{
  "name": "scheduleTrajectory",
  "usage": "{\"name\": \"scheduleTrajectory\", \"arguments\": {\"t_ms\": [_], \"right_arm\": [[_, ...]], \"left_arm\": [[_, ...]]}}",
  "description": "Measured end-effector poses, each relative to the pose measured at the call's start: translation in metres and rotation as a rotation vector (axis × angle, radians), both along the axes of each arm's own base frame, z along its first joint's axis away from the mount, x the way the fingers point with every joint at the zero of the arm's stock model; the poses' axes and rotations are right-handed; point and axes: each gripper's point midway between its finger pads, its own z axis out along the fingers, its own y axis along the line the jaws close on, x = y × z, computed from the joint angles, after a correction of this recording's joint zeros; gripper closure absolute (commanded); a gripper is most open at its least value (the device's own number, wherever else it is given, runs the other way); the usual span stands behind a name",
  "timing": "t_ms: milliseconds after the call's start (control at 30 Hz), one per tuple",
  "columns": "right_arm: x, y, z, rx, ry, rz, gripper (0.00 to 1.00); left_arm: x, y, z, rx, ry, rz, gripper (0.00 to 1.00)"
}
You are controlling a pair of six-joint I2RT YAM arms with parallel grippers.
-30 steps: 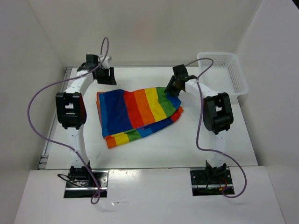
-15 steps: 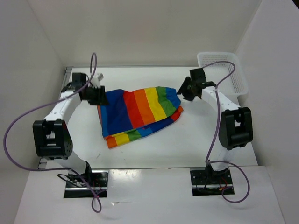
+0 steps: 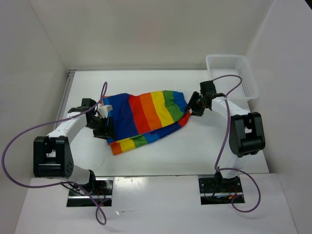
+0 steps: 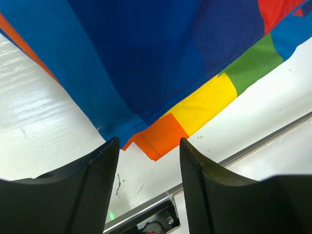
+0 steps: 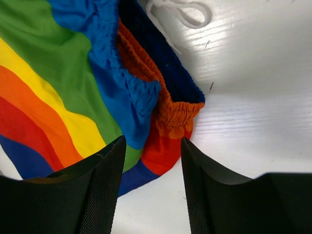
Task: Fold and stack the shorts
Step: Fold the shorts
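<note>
Top view: 1 pr of shorts [image 3: 144, 119], rainbow stripes, lies mid-table [image 3: 195, 151], folded over w/ a lower layer showing along the near edge. 1 white mesh basket [image 3: 234, 78] sits at the far R corner, well apart from the shorts. 2 arms. The left gripper [image 3: 104, 127] is low at the shorts' L edge and the right gripper [image 3: 194, 105] is at their R end.

L wrist view: the left gripper [image 4: 148, 144] is spread wide w/ nothing between the 2 fingers [image 4: 100, 185]. It hangs over the shorts' orange corner, w/ blue cloth beyond and yellow and green to the R.

R wrist view: the right gripper [image 5: 152, 141] is also wide apart and holds nothing. It's over the bunched elastic waistband, blue on top of orange-red. 1 white drawstring [image 5: 178, 12] lies looped on the table just past the waistband.
</note>
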Motion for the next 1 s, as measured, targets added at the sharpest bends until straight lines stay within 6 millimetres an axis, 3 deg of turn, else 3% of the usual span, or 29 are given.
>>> {"name": "scheduleTrajectory", "arguments": {"t_ms": [133,300,467,500,600,633,867,1000], "right_arm": [[0.006,0.002,0.005,0.005,-0.018,0.007,0.46],[0.013,0.003,0.007,0.006,-0.029,0.01,0.38],[0.021,0.004,0.003,0.003,-0.025,0.014,0.35],[0.023,0.004,0.002,0.003,-0.023,0.015,0.35],[0.027,0.005,-0.003,0.001,-0.014,0.017,0.42],[0.028,0.005,-0.004,0.001,-0.013,0.018,0.44],[0.037,0.007,-0.013,-0.004,0.002,0.023,0.64],[0.045,0.008,-0.021,-0.008,0.008,0.03,0.89]], "left_arm": [[-0.002,0.003,-0.007,0.028,0.026,0.0,0.36],[-0.005,0.008,-0.016,0.058,0.055,0.006,0.41],[-0.005,0.01,-0.021,0.071,0.073,0.009,0.53],[-0.005,0.01,-0.022,0.071,0.071,0.008,0.62],[-0.004,0.009,-0.027,0.065,0.077,0.008,0.83],[-0.004,0.009,-0.03,0.062,0.083,0.008,0.98],[-0.003,0.007,-0.033,0.048,0.097,0.003,1.0],[0.009,0.001,-0.011,0.01,0.061,-0.004,1.0]]}}
